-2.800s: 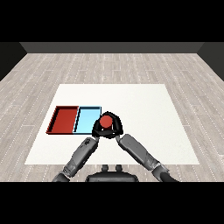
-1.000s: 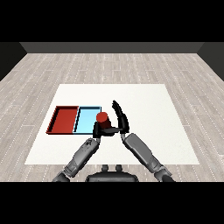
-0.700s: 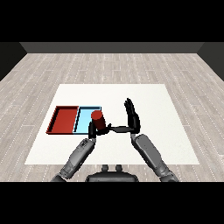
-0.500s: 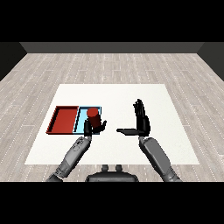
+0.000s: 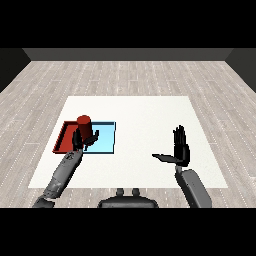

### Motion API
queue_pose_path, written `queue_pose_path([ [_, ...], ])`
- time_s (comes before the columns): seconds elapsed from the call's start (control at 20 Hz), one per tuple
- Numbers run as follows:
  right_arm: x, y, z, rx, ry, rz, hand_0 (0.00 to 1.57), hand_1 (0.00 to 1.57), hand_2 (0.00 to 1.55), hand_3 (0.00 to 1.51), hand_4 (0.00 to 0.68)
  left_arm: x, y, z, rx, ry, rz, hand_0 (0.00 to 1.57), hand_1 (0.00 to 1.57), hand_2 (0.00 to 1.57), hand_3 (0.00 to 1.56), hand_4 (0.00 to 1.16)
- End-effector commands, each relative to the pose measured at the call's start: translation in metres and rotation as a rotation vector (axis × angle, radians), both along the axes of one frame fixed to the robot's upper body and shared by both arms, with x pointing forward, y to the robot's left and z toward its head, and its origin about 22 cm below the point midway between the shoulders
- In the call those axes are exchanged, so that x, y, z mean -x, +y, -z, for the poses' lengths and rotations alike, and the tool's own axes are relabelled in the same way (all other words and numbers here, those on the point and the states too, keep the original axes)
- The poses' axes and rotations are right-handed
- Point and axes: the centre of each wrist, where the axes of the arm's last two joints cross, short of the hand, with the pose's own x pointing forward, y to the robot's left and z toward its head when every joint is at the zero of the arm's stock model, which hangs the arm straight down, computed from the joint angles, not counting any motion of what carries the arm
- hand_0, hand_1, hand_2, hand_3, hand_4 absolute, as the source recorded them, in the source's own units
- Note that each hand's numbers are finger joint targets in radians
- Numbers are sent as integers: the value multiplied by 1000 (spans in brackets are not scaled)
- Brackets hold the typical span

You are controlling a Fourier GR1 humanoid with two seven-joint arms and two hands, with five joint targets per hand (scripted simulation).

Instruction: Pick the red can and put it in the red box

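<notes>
The red can (image 5: 85,125) stands upright in my left hand (image 5: 80,140), whose fingers and thumb curl round its lower part. It is held above the line where the red tray (image 5: 63,138) meets the light blue tray (image 5: 105,140). My right hand (image 5: 180,150) is far off to the right over the white table, fingers straight up and thumb stretched to the left, holding nothing.
The two trays lie side by side at the left of the white table (image 5: 145,112), red one outermost. Grey wooden floor surrounds the table.
My left hand has carried the red can leftward from the table's middle to over the trays. My right hand let go, opened and drew away to the right.
</notes>
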Motion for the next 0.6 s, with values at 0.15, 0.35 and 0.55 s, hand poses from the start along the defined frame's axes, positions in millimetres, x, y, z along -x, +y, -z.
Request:
queue_pose_path([
  [0.15, 2, -7, 11, 52, 45, 70, 0, 0, 0, 0, 0, -25, 58, -4, -103, 128, -149, 1571, 1571, 1567, 1498, 1115],
  [0.35, -3, -21, 11, 60, 96, 90, 0, 0, 0, 0, 0, -30, 98, 15, -105, 232, -193, 1571, 1571, 1550, 1466, 1092],
  [0.55, -6, -31, 20, 87, 125, 103, 0, 0, 0, 0, 0, -39, 107, 24, -136, 291, -254, 1571, 1571, 1564, 1493, 1058],
])
